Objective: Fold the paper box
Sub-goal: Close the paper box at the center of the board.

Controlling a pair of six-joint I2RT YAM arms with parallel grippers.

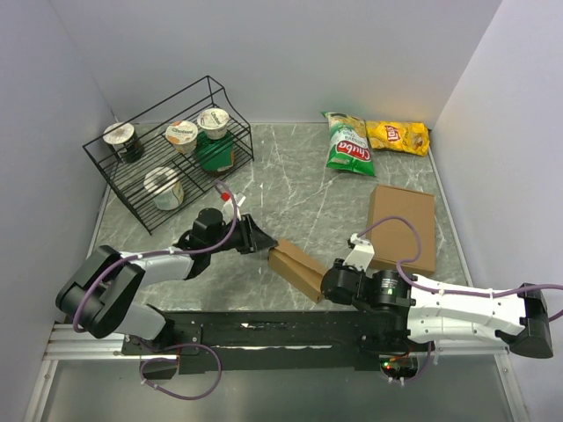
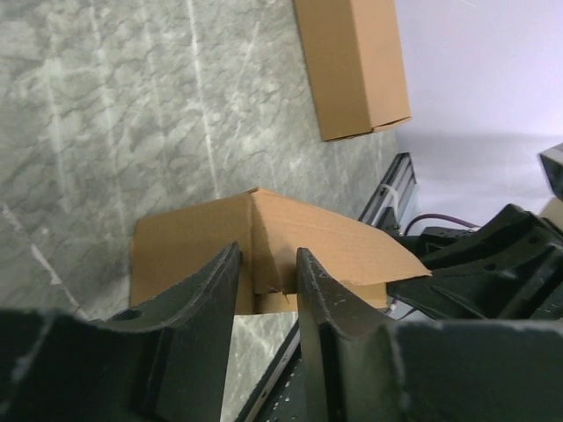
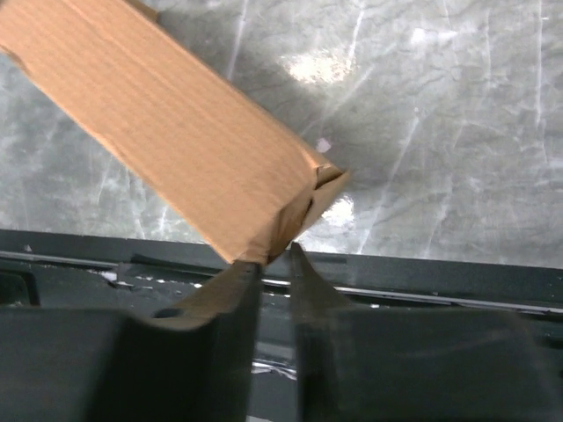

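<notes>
The paper box point(image 1: 295, 266) is a brown kraft cardboard blank, partly folded into a long shape, standing on the table by its near edge between both grippers. My left gripper point(image 1: 262, 241) is at its left end. In the left wrist view my gripper point(image 2: 266, 264) closes its fingers on either side of a creased ridge of the box point(image 2: 308, 237). My right gripper point(image 1: 324, 283) is at the box's right end. In the right wrist view my gripper point(image 3: 273, 261) has its nearly closed fingertips at the lower corner of the box point(image 3: 176, 132).
A plain brown cardboard slab point(image 1: 402, 227) lies at the right, also in the left wrist view point(image 2: 352, 66). A black wire rack point(image 1: 167, 149) with yogurt cups stands at the back left. A green chips bag point(image 1: 347, 145) and a yellow one point(image 1: 398, 136) lie at the back.
</notes>
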